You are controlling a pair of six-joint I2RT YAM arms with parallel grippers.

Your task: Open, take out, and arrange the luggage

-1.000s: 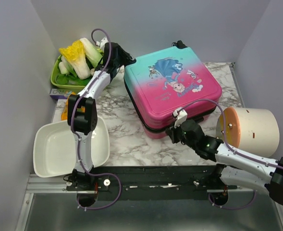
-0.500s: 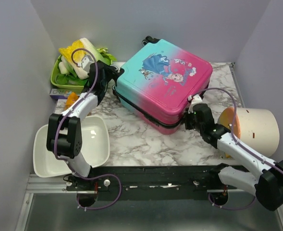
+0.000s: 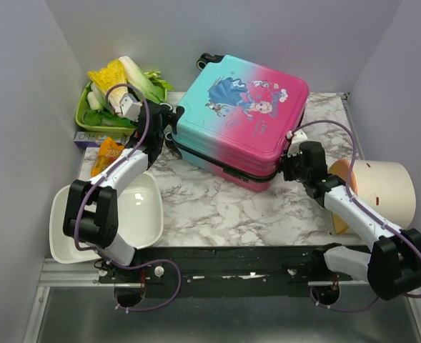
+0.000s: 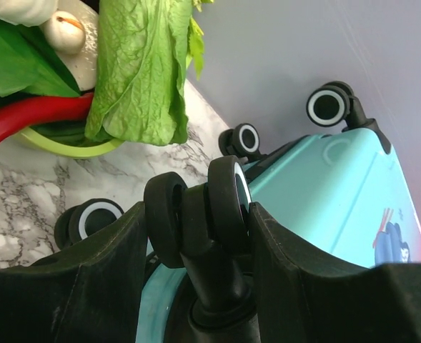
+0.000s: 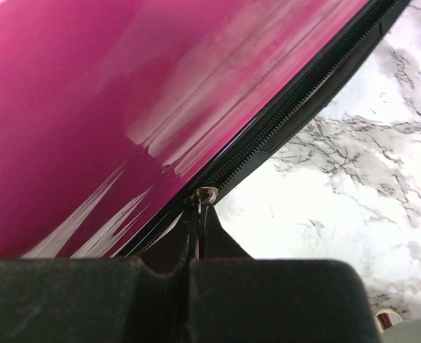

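The luggage (image 3: 242,118) is a pink-to-teal hard-shell suitcase with a princess print, lying flat and closed at the back middle of the marble table. My left gripper (image 3: 169,127) is shut on a black double wheel (image 4: 199,214) at its teal left corner. Other wheels (image 4: 329,106) show beyond. My right gripper (image 3: 290,158) is at the pink right side, shut on the zipper pull (image 5: 201,204) at the black zipper line (image 5: 296,100). The pink shell (image 5: 124,93) fills the upper left of the right wrist view.
A green tray with cabbage and vegetables (image 3: 114,96) stands at the back left, its leaf (image 4: 142,71) close to the left gripper. A white basin (image 3: 99,221) sits at the front left. A cream cylindrical container (image 3: 382,189) lies on its side at the right.
The suitcase has swung counter-clockwise and shifted toward the back. My right gripper has moved with it, to the right and toward the back. My left gripper stayed on the wheel.
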